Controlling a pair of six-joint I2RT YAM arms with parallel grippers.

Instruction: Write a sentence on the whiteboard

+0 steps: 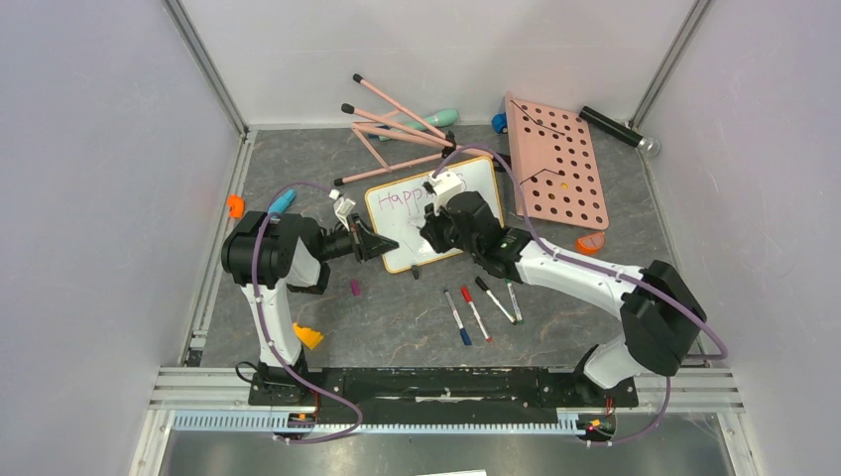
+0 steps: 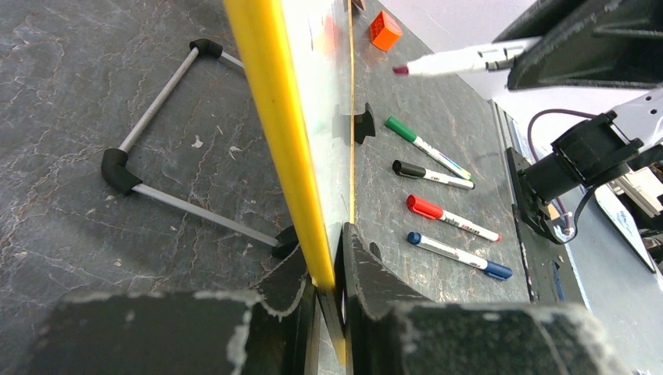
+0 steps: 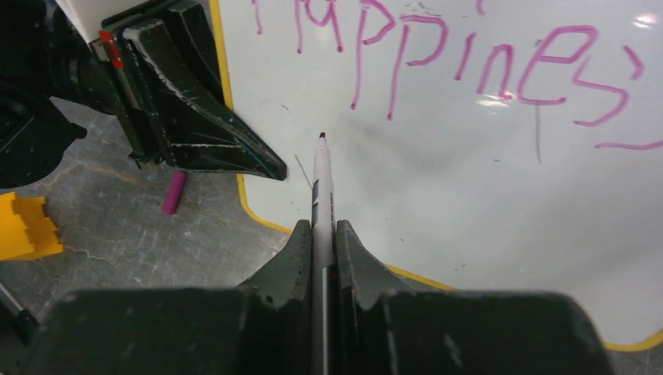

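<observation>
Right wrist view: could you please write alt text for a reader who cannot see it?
The right gripper clamps a marker, tip aimed at the whiteboard below purple-pink handwriting reading "Happines". The left gripper grips the board's edge; a pink cap lies nearby.

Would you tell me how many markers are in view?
5: blue marker, red marker, black marker and green marker lie on the table; the fifth marker is in the right gripper. Others may be hidden.

Pink pegboard far right on the bench, pink sticks far centre, four capped markers near side, purple cap, yellow block near left.
</observation>
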